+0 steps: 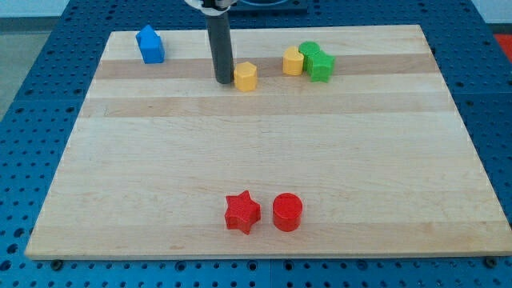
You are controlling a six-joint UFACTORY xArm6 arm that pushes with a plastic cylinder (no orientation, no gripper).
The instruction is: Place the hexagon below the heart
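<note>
A yellow hexagon block (pixel 246 77) lies near the view's top, just left of centre. A yellow block (pixel 293 61), which looks like the heart, lies up and to the right of it, about a block's width away. My tip (pixel 222 81) stands against the hexagon's left side, touching it or nearly so. The dark rod rises straight up from there to the view's top edge.
Two green blocks (pixel 318 62) sit pressed against the yellow heart's right side; the front one looks like a star. A blue block (pixel 150 45) lies at the top left. A red star (pixel 242 212) and a red cylinder (pixel 287 212) lie side by side near the board's bottom edge (pixel 256 254).
</note>
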